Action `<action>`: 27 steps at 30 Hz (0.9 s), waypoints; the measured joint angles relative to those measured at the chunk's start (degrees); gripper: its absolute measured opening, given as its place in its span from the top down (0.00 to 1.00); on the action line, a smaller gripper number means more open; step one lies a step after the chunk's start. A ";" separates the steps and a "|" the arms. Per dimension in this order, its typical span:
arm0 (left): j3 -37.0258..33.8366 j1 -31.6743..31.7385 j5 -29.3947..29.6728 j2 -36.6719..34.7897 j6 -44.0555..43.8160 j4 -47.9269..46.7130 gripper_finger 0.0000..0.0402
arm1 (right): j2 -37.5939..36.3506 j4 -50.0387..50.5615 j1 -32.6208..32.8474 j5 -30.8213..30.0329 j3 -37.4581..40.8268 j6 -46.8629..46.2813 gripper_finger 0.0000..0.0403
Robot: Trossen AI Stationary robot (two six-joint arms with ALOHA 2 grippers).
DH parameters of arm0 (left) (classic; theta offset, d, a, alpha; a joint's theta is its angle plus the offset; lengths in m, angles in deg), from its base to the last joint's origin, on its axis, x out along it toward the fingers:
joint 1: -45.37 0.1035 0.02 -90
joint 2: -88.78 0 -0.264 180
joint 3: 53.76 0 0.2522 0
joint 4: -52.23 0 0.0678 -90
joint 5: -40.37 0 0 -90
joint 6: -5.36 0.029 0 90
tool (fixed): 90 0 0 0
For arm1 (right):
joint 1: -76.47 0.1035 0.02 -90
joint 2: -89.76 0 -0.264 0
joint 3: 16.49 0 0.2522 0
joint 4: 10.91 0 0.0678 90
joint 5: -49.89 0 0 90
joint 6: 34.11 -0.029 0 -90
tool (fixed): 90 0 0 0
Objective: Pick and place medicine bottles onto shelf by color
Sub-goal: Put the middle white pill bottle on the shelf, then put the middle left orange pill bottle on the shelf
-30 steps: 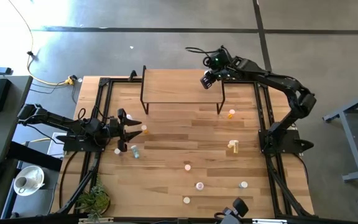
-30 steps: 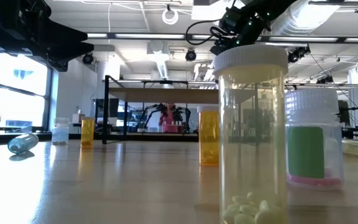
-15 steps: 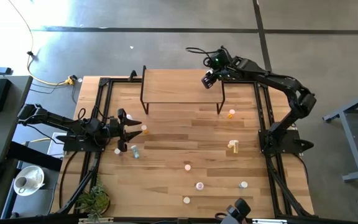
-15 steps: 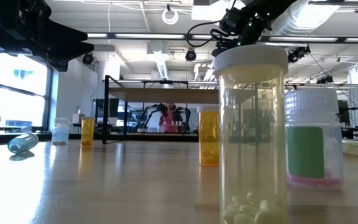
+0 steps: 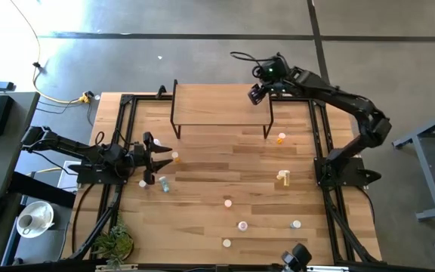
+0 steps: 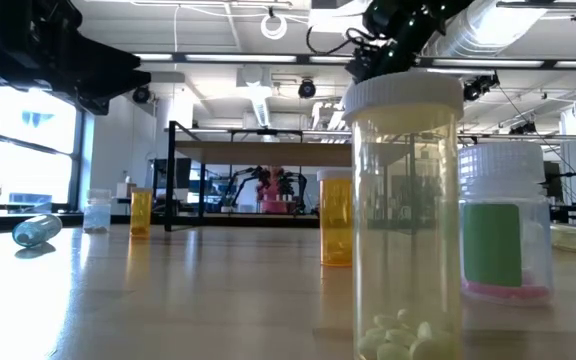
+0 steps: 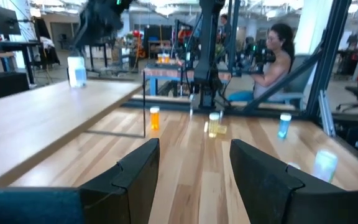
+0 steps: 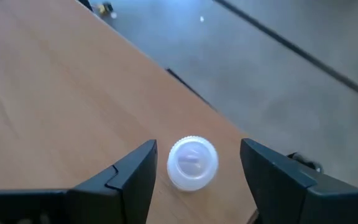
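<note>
**Right gripper released above a bottle on the shelf's far right corner**

The right gripper (image 5: 256, 94) hangs over the far right corner of the shelf (image 5: 217, 106), its two fingers (image 8: 126, 177) spread wide and touching nothing. Between them, seen from above in the right wrist view, a bottle with a pale ribbed cap (image 8: 192, 163) stands upright on the shelf's light wood top, close to the edge, free of both fingers.

The left gripper (image 5: 159, 156) waits high over the left side of the table (image 5: 225, 166), its fingers parted and empty. Just below it lie a small orange bottle (image 5: 174, 156), a white-capped one (image 5: 143, 183) and a pale blue bottle (image 5: 163, 183) that lies on its side.

More bottles stand scattered over the right and near parts of the table: an orange one (image 5: 281, 138) near the shelf's right leg, a yellow one (image 5: 284, 177) farther forward, and several with light caps (image 5: 242, 225) toward the near edge. In the low view a clear bottle with white pills (image 6: 405, 215) stands closest to the camera.

A seated person (image 7: 277, 59) shows beyond the table in the left wrist view.
</note>
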 joint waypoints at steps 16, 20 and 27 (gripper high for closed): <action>7.93 0.01 4.10 0.01 3.02 -13.79 0.54 | -9.70 4.55 11.41 -1.17 0.00 0.26 0.45; 13.28 0.03 5.78 0.42 0.51 -26.50 0.54 | -11.01 4.93 14.29 -3.14 0.00 0.12 0.45; 17.03 0.03 8.18 3.31 -10.91 -40.60 0.54 | -11.43 5.27 15.90 -3.67 0.00 0.10 0.45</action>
